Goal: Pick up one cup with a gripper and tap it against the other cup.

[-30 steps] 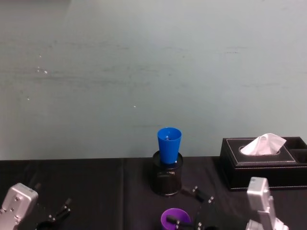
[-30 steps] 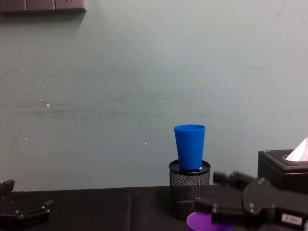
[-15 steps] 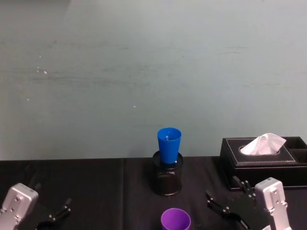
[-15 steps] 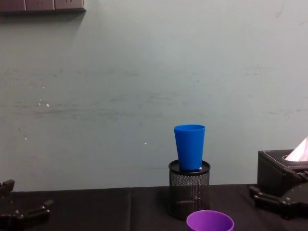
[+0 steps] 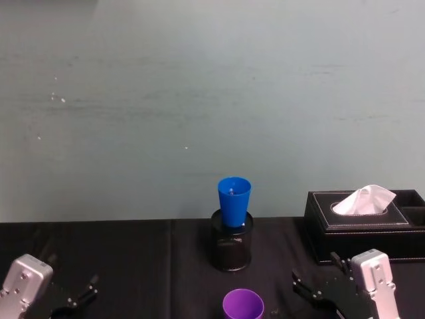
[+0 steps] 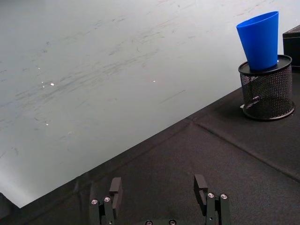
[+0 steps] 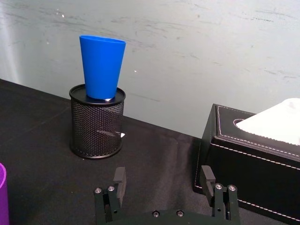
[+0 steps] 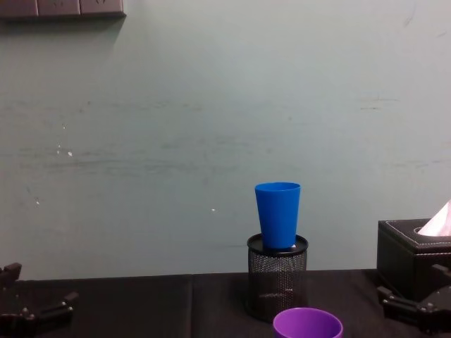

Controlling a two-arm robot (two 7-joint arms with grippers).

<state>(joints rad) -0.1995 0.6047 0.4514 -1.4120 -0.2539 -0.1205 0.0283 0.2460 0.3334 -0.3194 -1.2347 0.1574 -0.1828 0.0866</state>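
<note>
Purple cup stands upright on the black desk at the near edge, at 6 o'clock from the mesh holder, apart from it and untouched. Blue cup sits upright with its base on the flat top of the mesh holder, at desk centre; the cups are not in contact. Right hand lies low over the desk at 3 o'clock from the purple cup, near it but clear of it, fingers spread apart and holding nothing; in the right wrist view its fingers flank bare desk, with the tissue box beyond. Tissue box stands at 3 o'clock from the holder. Left hand rests at the desk's near left corner, well apart from both cups, fingers parted and empty.
</note>
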